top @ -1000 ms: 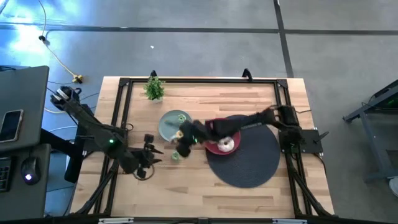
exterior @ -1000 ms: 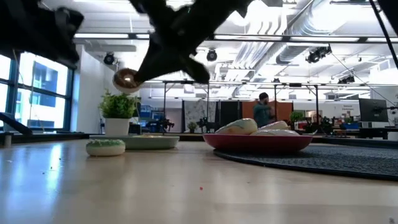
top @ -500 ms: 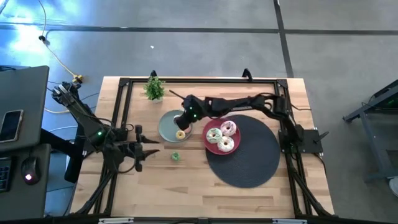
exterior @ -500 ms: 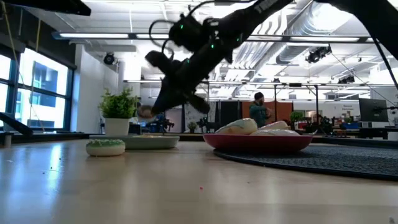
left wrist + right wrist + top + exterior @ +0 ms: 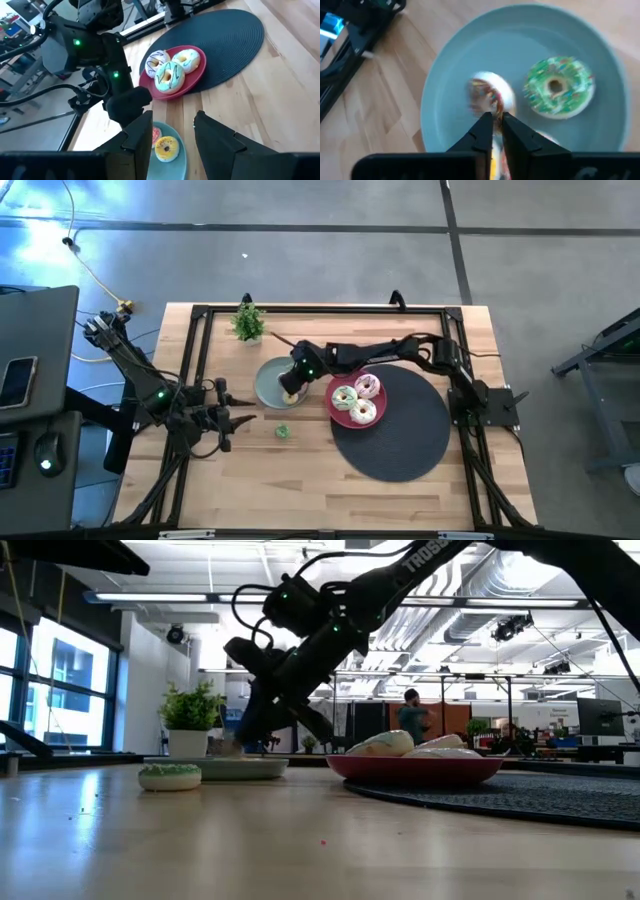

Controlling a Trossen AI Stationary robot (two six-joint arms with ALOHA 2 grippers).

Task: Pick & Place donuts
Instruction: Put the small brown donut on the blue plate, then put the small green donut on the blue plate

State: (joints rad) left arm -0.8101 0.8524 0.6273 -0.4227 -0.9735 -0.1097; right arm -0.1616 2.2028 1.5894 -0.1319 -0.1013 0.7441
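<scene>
Right now the right tool (image 5: pixel 291 387) reaches down over the grey-green plate (image 5: pixel 266 385) toward the left of the table (image 5: pixel 300 480). Its fingers (image 5: pixel 482 131) are clenched nearly together on a tiny brown-iced donut (image 5: pixel 166 147), which sits at or just above the plate's surface; I cannot tell if it is touching. On the same plate, in the right wrist view, lie a tiny green donut (image 5: pixel 559 88) and a tiny pink donut (image 5: pixel 489 93), the pink one just beside the fingertips.

To the right of that plate, the red plate (image 5: pixel 335 408) rests on the left edge of a round dark mat (image 5: pixel 410 440). It carries the three larger donuts: one with green icing (image 5: pixel 345 396), one pink (image 5: pixel 368 386) and one white (image 5: pixel 362 412), crowded together and touching.

Another tiny green donut (image 5: pixel 282 431) lies alone on the bare wood, nearer than the grey-green plate.

The left tool (image 5: pixel 228 420) hovers well to the left, near the table's left rail, fingers released and spread apart, holding nothing.

A small potted plant (image 5: pixel 248 321) stands at the far left corner of the table. In the low view a person (image 5: pixel 411 720) stands far off in the room behind.
</scene>
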